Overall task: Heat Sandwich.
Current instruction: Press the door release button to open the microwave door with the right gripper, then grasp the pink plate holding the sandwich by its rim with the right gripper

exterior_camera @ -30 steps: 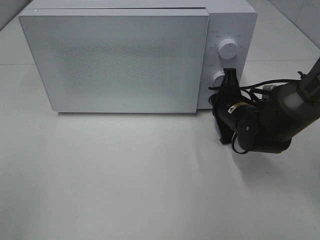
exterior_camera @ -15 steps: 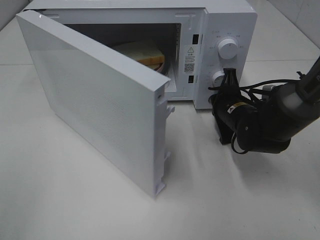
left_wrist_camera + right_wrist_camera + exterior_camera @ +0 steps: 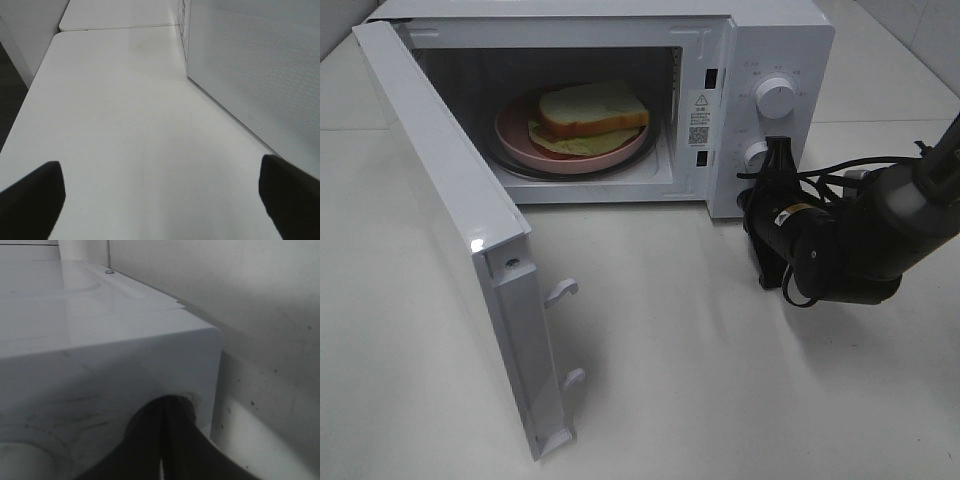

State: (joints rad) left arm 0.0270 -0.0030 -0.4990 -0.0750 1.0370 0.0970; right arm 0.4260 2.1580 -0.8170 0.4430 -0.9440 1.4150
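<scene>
left fingers point(image 3: 30, 200) gape empty, right fingers point(image 3: 140, 450) pinched together; only overhead shows the sandwich point(image 3: 592, 108).

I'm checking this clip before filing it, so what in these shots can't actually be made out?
- High view: the lower knob is partly covered by the right gripper; its setting is unreadable.
- High view: markings around the upper knob are too small to read.
- Left wrist view: the left gripper shows only its fingertips, cut off by the frame edge.
- Right wrist view: too close to the microwave to judge contact.
</scene>
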